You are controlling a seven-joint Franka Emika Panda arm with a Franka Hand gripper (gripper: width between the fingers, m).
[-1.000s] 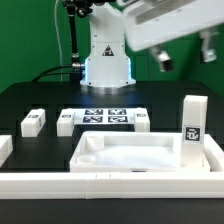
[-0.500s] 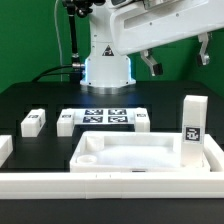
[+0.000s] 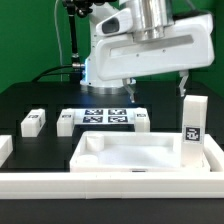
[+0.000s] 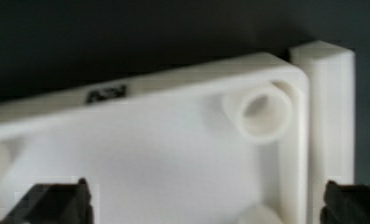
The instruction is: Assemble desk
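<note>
1 white panel (image 3: 140, 158) lies flat on the worktop (image 3: 25, 98). It looks stiff, light and smooth, so best held across its raised rim (image 3: 120, 139). The pincer (image 3: 157, 88) hovers above, wide open and empty.

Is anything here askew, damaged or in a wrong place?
Nothing looks damaged or spilled. One leg stands upright at the desk panel, on the exterior view's right; the other legs lie loose on the table.
</note>
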